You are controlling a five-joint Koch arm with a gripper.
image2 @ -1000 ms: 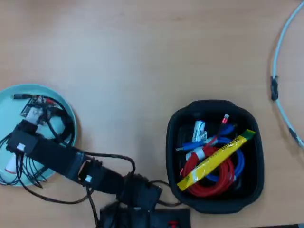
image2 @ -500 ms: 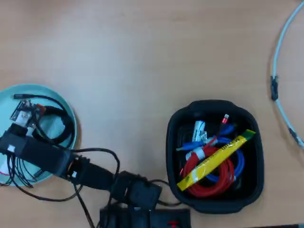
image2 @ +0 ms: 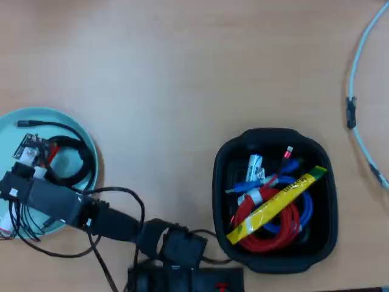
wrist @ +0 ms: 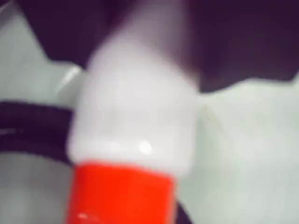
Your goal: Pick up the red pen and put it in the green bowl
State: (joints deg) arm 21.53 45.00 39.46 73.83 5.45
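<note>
A pale wooden bench fills the overhead view, carrying two containers and one black arm that reaches from the bottom edge leftward. One black rounded-square tub sits at lower right, holding a tangle of red and blue cables, one yellow strip laid diagonally across them, and one small white cylinder. One green bowl lies at the left edge, well apart from the tub, with the arm's wrist and its loose black wires over it. One pale cord curves along the right edge of the bench. Nothing of the room beyond the bench shows. The tool hangs over the bowl's lower left part, where only a sliver of white and red peeks out beneath it at the frame edge. The wrist view alone shows the single red pen close up and blurred, white barrel above red cap, above the bowl's pale surface; the tool is clenched on it.
</note>
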